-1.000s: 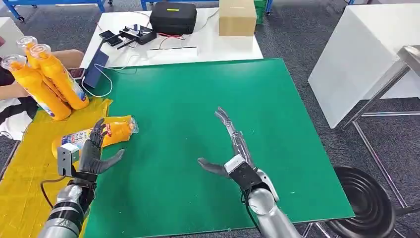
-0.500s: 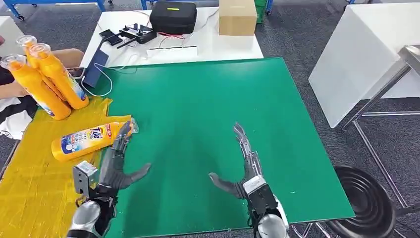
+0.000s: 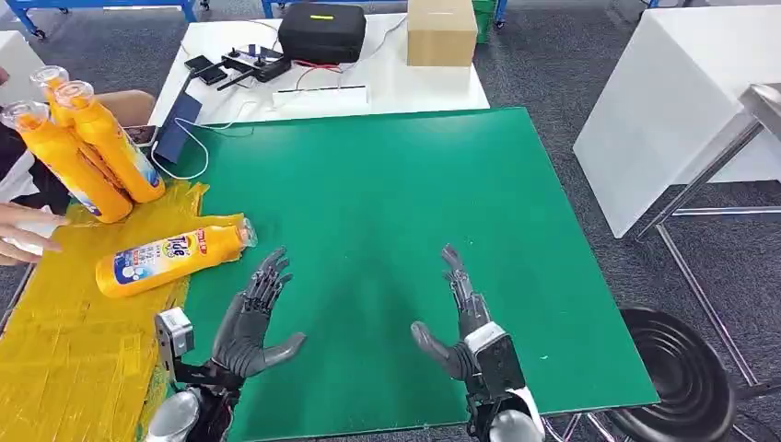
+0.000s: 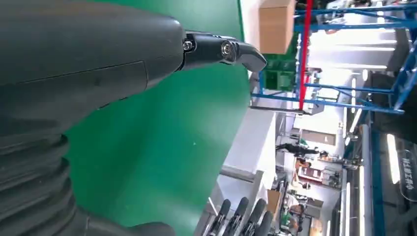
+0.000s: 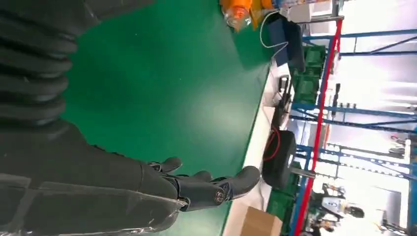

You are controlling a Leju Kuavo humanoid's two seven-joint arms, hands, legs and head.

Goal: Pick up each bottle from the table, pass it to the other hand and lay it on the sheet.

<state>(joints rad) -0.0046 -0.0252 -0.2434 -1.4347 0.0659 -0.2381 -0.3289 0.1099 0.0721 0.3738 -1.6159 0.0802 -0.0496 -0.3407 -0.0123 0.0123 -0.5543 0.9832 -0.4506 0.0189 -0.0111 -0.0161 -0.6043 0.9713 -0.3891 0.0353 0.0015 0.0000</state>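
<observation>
Both my robot hands hover high over the green desk (image 3: 387, 184) w/ nothing in them: left robot hand (image 3: 247, 324) released, fingers spread; right robot hand (image 3: 460, 327) same, palm turned inward. One bottle (image 3: 170, 258) lies on its side on the yellow sheet (image 3: 64, 359), i.e. where the task wants it. Three more bottles (image 3: 87, 147) lean together at the sheet's far corner. A person's hand (image 3: 23, 235) reaches in beside them, prob. to set one out for me.
</observation>
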